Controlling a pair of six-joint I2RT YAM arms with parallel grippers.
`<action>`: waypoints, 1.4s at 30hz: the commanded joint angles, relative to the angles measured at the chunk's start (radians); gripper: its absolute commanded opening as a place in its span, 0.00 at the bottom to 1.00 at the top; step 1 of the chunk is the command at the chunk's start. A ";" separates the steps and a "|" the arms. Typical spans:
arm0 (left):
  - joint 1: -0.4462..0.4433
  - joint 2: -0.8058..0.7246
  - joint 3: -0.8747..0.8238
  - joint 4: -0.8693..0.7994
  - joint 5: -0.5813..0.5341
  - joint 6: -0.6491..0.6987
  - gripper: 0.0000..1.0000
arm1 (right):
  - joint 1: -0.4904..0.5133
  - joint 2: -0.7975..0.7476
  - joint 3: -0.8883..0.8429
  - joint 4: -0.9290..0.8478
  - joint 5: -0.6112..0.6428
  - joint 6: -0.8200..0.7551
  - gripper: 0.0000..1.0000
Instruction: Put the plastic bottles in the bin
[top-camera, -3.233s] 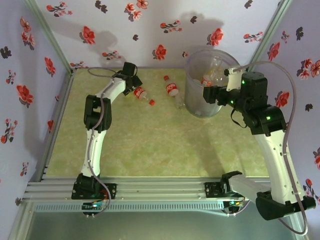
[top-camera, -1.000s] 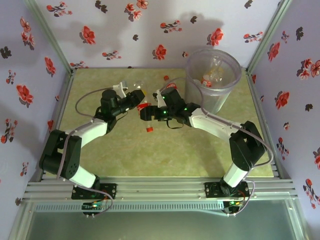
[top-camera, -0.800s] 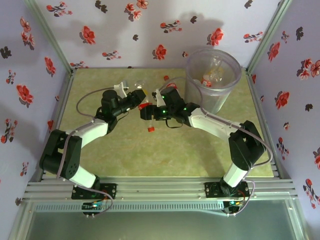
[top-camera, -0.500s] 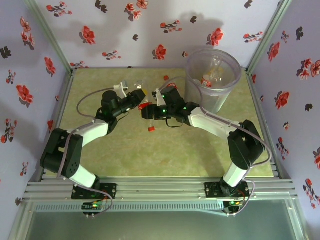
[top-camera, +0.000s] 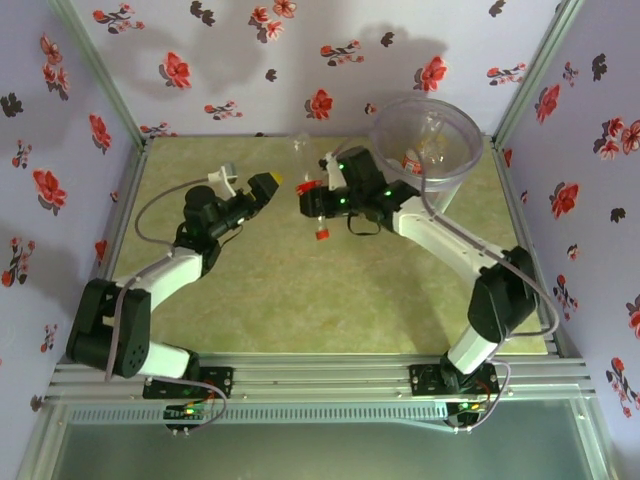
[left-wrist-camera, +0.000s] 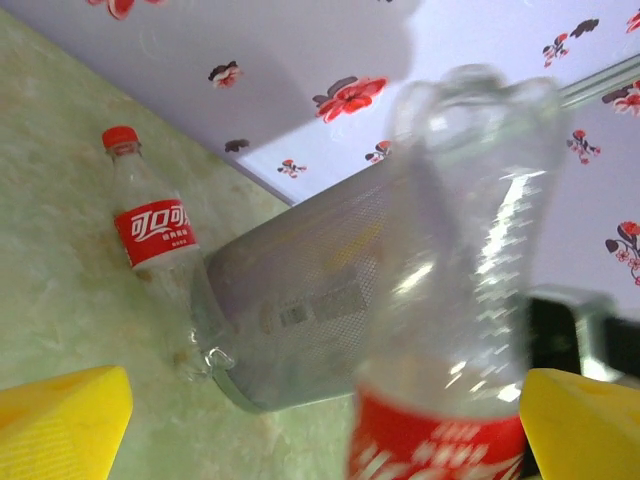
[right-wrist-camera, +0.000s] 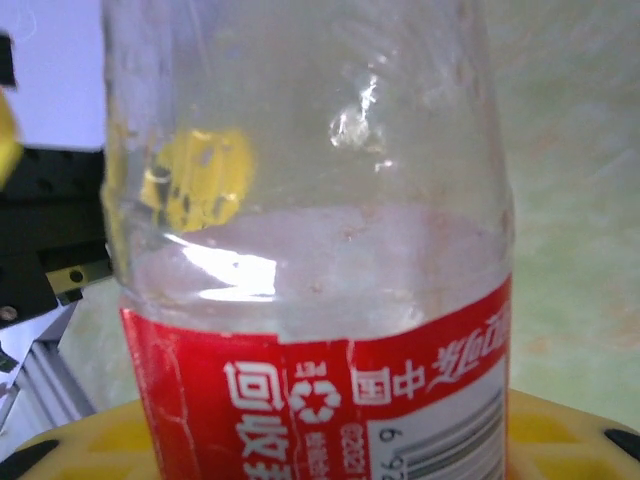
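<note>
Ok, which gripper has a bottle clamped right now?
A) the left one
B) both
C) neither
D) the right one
D: in the right wrist view the red-labelled bottle sits gripped between the yellow jaws of the right gripper, while the left gripper has its jaws spread wide, apart from the bottle.

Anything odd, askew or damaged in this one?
Nothing looks spilled or broken. The right gripper holds a plastic bottle roughly upside down, red cap lowest, above the table near the open left gripper. A second bottle lies on the table beside the bin.
</note>
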 joint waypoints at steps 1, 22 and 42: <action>0.004 -0.051 -0.018 -0.101 0.001 0.051 1.00 | -0.044 -0.101 0.097 -0.144 0.123 -0.146 0.32; 0.017 -0.161 -0.041 -0.291 -0.046 0.144 0.99 | -0.540 -0.213 0.328 -0.177 0.407 -0.363 0.17; 0.023 -0.198 -0.046 -0.338 -0.058 0.164 0.99 | -0.626 -0.049 0.152 0.093 0.310 -0.380 0.18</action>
